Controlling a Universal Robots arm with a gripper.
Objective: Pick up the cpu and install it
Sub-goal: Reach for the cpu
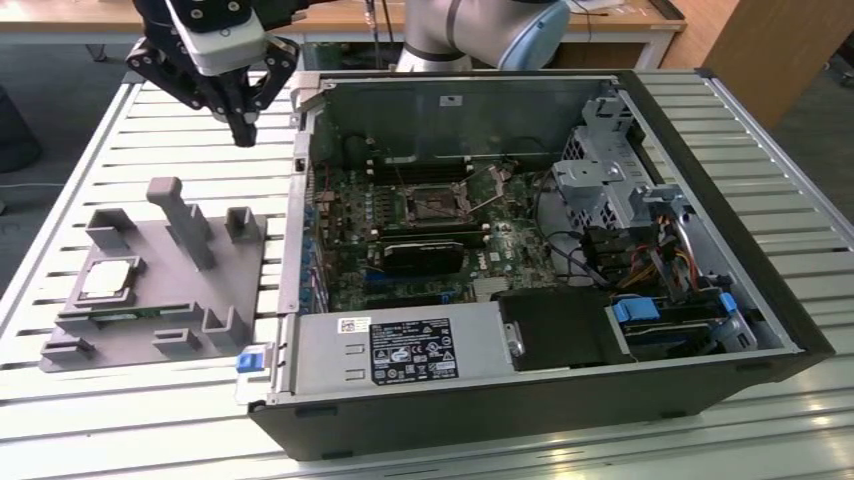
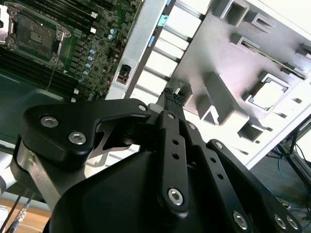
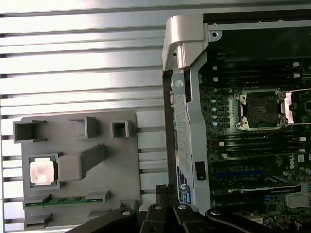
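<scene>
Risk lay in the grasp itself. The cpu (image 1: 107,280) sat flat in a recess of the grey holder (image 1: 256,268) on the slatted counter (image 1: 120,150), just beside a raised post (image 1: 180,215). The hand (image 1: 243,132) hung empty above the counter, fingers pinched together, well apart from the chip. A skewed approach would likely strike the post or tip the thin chip in its recess.

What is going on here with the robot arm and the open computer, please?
A robot arm is working on fitting a chip into an open computer. Its gripper hangs over the slatted table, between the grey holder and the computer case, with its fingers closed and empty. The chip lies in its pocket on the holder, untouched. The socket on the board stands open.
</scene>
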